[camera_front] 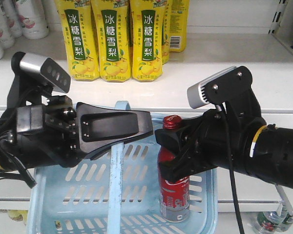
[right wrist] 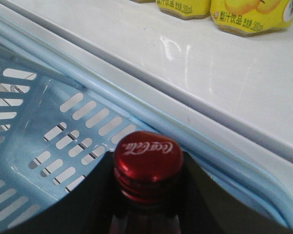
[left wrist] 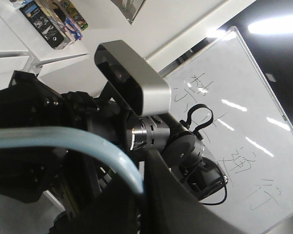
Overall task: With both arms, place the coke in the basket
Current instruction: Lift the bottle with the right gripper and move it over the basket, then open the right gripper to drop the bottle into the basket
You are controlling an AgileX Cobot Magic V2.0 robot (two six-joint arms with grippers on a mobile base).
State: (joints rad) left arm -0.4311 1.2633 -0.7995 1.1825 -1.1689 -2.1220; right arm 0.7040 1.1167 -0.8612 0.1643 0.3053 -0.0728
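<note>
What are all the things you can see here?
coke bottle: one, red, inside the basket, right side.
basket: one, pale blue, in front of the shelf.
pear drink bottles: at least four, yellow, on the shelf.
white bottles: a few, white, shelf's far left.
shelf: one, white, behind the basket.
whiteboard: one, white, in the left wrist view.
left gripper: one, black, at the basket's handle.
right gripper: one, black, shut on the coke bottle's neck.

Low in the middle of the frame stands the coke [right wrist: 147, 155], red cap up, white script across it. The right gripper [right wrist: 146, 202] has its black fingers [right wrist: 78, 202] pressed to the neck from both sides. The pale blue basket [right wrist: 136, 114] fills the left, its rim running diagonally. Beyond it, a white shelf [right wrist: 185, 63] carries yellow bottles [right wrist: 249, 14] along the top edge.
</note>
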